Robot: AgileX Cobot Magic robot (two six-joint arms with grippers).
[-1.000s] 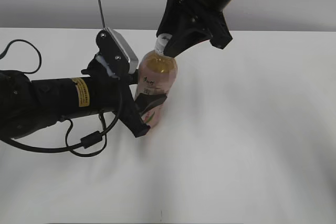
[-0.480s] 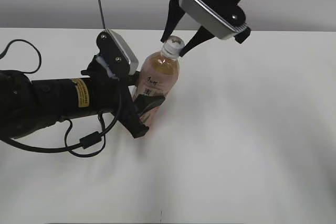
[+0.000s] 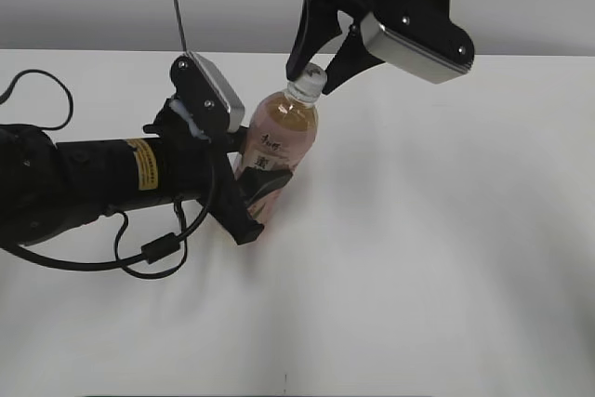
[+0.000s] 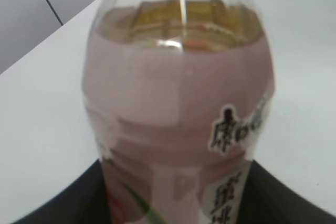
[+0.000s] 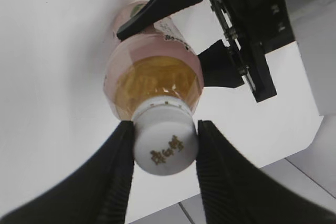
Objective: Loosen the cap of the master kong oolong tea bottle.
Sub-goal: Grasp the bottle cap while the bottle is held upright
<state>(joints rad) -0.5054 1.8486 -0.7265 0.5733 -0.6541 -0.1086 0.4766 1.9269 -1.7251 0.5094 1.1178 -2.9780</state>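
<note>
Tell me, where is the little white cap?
The cap sits on top of the tea bottle, left of centre in the exterior view, pinched by the right gripper.

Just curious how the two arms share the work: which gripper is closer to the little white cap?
Right. The right gripper clamps the cap from both sides; the left gripper holds the tea bottle lower down, around its label.

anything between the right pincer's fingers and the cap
Nothing. In the right wrist view the right pincer has both fingers pressed straight against the cap.
</note>
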